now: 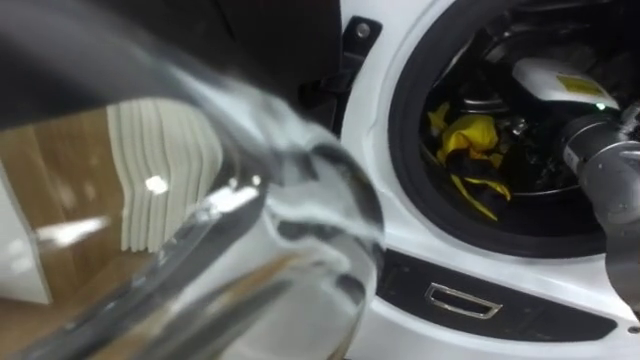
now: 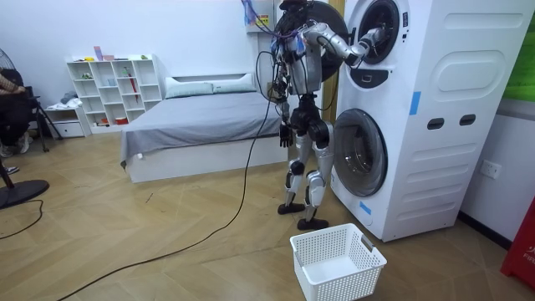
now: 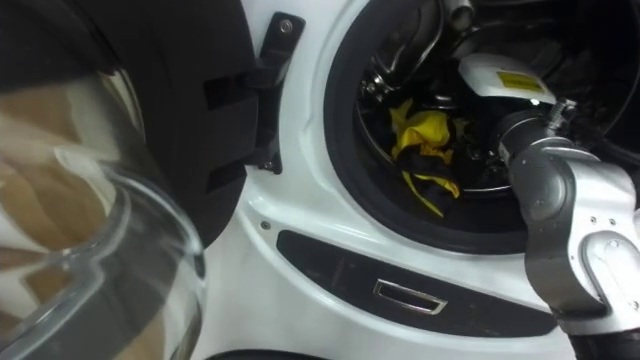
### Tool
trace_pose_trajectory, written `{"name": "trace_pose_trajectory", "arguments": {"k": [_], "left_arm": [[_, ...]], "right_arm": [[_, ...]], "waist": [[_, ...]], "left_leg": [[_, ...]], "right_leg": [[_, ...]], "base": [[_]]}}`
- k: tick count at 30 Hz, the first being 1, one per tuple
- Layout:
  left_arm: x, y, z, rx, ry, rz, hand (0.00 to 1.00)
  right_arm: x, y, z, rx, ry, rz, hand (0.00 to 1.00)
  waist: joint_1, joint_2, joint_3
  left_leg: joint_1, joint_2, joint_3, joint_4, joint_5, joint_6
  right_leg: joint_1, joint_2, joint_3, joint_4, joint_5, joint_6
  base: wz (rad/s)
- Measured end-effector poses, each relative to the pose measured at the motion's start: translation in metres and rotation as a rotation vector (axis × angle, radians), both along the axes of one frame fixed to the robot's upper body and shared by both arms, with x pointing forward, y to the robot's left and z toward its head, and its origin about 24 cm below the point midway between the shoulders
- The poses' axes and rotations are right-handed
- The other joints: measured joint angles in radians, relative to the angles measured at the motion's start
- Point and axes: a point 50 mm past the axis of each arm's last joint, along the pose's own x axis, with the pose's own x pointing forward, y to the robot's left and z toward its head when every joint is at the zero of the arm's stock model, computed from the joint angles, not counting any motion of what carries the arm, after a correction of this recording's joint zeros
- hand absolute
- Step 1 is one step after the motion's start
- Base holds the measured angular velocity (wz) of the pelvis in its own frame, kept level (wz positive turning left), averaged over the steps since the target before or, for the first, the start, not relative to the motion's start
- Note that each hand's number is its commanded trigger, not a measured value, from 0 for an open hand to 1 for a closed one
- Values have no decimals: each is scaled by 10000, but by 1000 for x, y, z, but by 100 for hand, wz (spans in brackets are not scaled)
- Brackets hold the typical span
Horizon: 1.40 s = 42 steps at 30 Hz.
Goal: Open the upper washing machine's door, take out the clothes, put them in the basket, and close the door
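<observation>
1. The robot stands upright, close against the front of the stacked white washing machine (image 2: 435, 125), with its right arm raised into the machine's upper drum.
2. The right hand (image 1: 552, 80) is inside the upper drum, just beside the clothes. Its fingers are lost in the dark of the drum, so I cannot tell whether they are apart or clamped on anything.
3. The yellow clothes (image 1: 468, 136) lie crumpled in the upper drum, at the low left part of the machine's opening.
4. The machine's glass door (image 1: 250, 230) is swung open to the left of the opening.
5. The left hand (image 2: 287, 134) hangs on the side away from the machine. I cannot tell how its fingers are set.
6. A white basket (image 2: 338, 261) sits on the floor before the machine's lower door.
</observation>
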Motion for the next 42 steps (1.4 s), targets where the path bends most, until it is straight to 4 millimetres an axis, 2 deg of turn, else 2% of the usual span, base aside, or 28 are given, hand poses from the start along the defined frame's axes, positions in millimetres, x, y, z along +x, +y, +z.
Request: {"name": "trace_pose_trajectory", "arguments": {"k": [2,5,16,17,18,19,24,42], "left_arm": [[2,-1,0,-62,-49,-5,0],[5,-1,0,-199,-106,-129,0],[10,-2,-1,-275,-79,-372,0],[11,-1,0,-262,-91,-402,0],[11,0,0,-244,-95,-422,0],[11,0,0,-239,-91,-434,0],[13,8,3,-184,-132,-545,0],[13,8,3,53,-262,-666,0]], "right_arm": [[-1,1,0,-241,103,2,0],[-2,1,1,-711,306,-133,0],[3,-4,-10,-1207,1220,-564,0],[3,-4,-10,-1248,1220,-592,51],[3,-5,-11,-1266,1264,-616,84],[3,-5,-12,-1279,1289,-619,100],[2,-4,-12,-1490,1333,-584,100],[0,-3,-13,-1848,1628,-480,100]], "waist": [[46,-52,23],[75,-108,16],[269,-108,25],[284,-119,31],[291,-125,33],[292,-124,33],[334,-125,30],[302,-111,23]], "left_leg": [[-1,5,-1,-6,-1,-1],[3,2,-17,-17,-2,-1],[280,-12,-139,-24,-69,23],[264,-17,-141,-23,-69,24],[253,-21,-141,-23,-70,25],[252,-22,-140,-23,-71,27],[290,-13,-147,-104,-75,38],[349,33,-165,-189,-77,36]], "right_leg": [[-5,2,3,-3,-1,0],[5,9,-26,-23,-1,1],[383,0,-122,-164,-30,47],[368,-3,-118,-167,-34,53],[355,-7,-117,-165,-36,57],[352,-7,-115,-165,-37,59],[352,9,-117,-169,-57,77],[368,55,-16,-146,-50,64]], "base": [[0],[0],[3],[0],[0],[0],[0],[0]]}}
